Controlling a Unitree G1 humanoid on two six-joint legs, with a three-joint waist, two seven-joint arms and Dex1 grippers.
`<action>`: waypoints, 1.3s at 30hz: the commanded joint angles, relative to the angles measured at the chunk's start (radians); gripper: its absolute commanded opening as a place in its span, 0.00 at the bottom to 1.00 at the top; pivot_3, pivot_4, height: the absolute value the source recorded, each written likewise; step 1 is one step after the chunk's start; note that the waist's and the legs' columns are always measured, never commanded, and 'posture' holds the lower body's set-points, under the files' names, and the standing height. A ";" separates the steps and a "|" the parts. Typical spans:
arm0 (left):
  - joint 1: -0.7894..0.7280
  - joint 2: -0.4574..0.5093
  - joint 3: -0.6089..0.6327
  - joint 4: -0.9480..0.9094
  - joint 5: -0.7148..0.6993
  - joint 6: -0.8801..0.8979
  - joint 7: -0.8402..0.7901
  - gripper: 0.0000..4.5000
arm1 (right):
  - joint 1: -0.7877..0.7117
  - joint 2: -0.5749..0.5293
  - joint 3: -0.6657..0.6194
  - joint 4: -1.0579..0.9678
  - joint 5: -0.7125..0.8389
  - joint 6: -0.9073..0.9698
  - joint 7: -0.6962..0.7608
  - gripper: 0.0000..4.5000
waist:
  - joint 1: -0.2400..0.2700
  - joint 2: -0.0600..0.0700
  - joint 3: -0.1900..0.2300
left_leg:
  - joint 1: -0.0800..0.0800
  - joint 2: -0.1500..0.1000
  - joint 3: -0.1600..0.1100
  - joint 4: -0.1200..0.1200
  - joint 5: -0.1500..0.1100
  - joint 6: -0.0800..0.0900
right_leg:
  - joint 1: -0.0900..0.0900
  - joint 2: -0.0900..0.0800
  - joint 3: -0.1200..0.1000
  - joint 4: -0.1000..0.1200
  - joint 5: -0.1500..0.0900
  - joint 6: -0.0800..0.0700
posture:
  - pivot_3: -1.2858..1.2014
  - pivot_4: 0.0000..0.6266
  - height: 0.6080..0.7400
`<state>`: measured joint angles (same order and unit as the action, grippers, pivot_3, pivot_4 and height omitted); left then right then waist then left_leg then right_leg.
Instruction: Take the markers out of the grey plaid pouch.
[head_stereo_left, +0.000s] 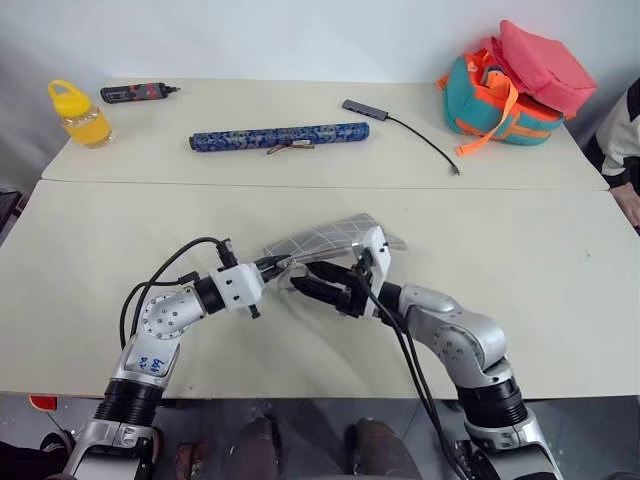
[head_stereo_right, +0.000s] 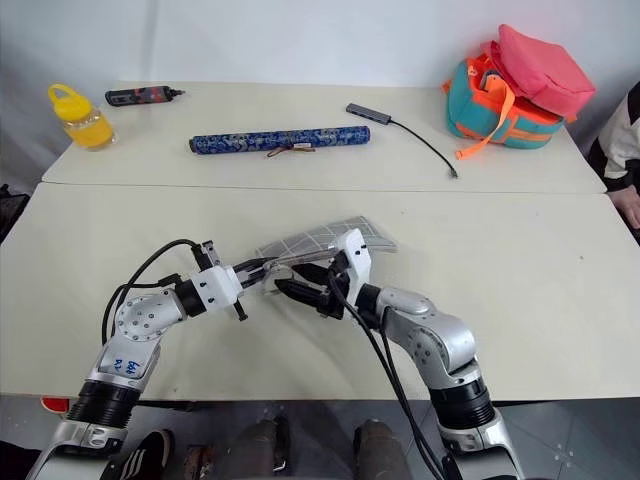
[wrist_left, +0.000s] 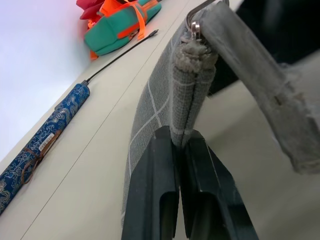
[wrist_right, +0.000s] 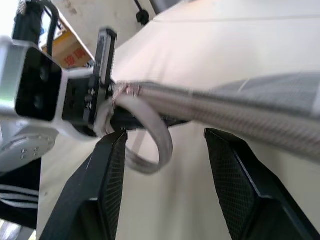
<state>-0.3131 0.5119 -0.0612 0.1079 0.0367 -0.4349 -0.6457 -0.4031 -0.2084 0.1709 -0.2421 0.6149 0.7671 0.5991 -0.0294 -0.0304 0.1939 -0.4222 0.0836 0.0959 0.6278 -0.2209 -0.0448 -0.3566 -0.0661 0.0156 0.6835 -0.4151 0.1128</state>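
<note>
Markers are hidden, presumably inside the flat grey plaid fabric pouch (head_stereo_left: 330, 240) with thin white grid lines, which hangs lifted off the pale tabletop (head_stereo_left: 540, 290) at lower centre of the left eye frame. Nearest, the left gripper (head_stereo_left: 270, 268) has its black jaws pressed together on the pouch's end seam, pinching the folded fabric beside the zipper pull and the white loop (wrist_right: 150, 145); the left wrist view shows that pinch plainly. Just to the right of it in frame, the right gripper (head_stereo_left: 325, 288) points toward the left one with its jaws spread, holding nothing, the pouch's edge running across above the gap between them.

The pouch's long axis runs from the pinched end at lower centre up and to the right, so its body lies just above and beyond the right jaws, nearly touching them. I judge that the right arm is the free one and nearest the opening, and must find the zipper pull or mouth near the pinched end.

Farther up the frame lie a long blue patterned roll (head_stereo_left: 280, 137), a yellow-capped bottle (head_stereo_left: 80, 112) at upper left, and a teal-orange-pink bag (head_stereo_left: 510, 90) at upper right.
</note>
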 joint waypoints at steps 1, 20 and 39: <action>-0.011 -0.003 -0.004 -0.049 -0.005 0.003 0.010 0.00 | 0.002 -0.001 -0.001 -0.011 0.006 -0.010 0.021 0.37 | 0.000 0.000 0.000 | 0.000 0.000 0.000 0.000 0.000 0.000 | 0.000 0.000 0.000 0.000 0.000 0.000 | 0.52 0.24 1.00; 0.019 0.054 0.042 -0.048 -0.064 -0.002 -0.042 0.00 | -0.033 -0.271 -0.138 0.121 -0.095 -0.121 0.138 0.01 | 0.001 0.000 0.000 | 0.000 0.000 0.001 -0.001 0.000 0.000 | 0.000 0.000 0.000 -0.003 0.000 0.000 | 0.52 0.24 1.00; -0.023 0.086 0.092 0.024 -0.201 -0.007 -0.126 0.00 | -0.057 -0.474 -0.172 0.363 -0.318 -0.365 0.242 0.01 | 0.000 0.000 0.000 | 0.000 0.000 0.005 0.000 0.000 0.000 | 0.000 0.001 0.004 -0.004 0.000 0.000 | 0.52 0.24 1.00</action>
<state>-0.3313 0.5905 -0.0017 0.1361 -0.1267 -0.4319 -0.7676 -0.4552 -0.6552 0.0337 0.1216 0.3157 0.4285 0.8381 -0.0291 -0.0304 0.1940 -0.4221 0.0839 0.1015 0.6277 -0.2213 -0.0444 -0.3571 -0.0656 0.0203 0.6790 -0.4148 0.1131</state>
